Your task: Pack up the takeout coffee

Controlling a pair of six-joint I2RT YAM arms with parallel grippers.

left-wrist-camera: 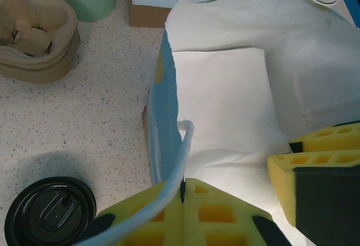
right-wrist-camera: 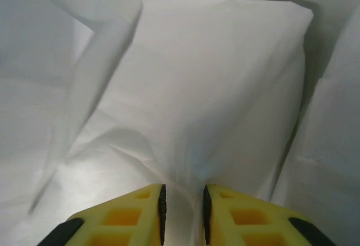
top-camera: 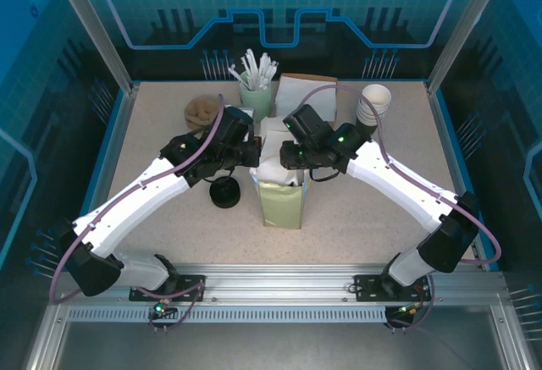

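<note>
A paper bag (top-camera: 281,201), green outside and white inside, stands open in the middle of the table. My left gripper (top-camera: 254,154) is at its left rim. In the left wrist view, my left gripper (left-wrist-camera: 183,187) is shut on the bag's left rim. My right gripper (top-camera: 288,154) reaches into the bag mouth from the right. In the right wrist view its pads (right-wrist-camera: 162,212) stand a little apart, and a fold of the bag's white inner wall (right-wrist-camera: 197,88) runs loosely between them. The takeout coffee is in view left of the bag.
The takeout coffee, a black lidded cup, stands on the table left of the bag. Along the back stand a brown cup carrier (top-camera: 203,112), a green cup of stirrers (top-camera: 256,91), a brown napkin box (top-camera: 305,95) and stacked white cups (top-camera: 373,103).
</note>
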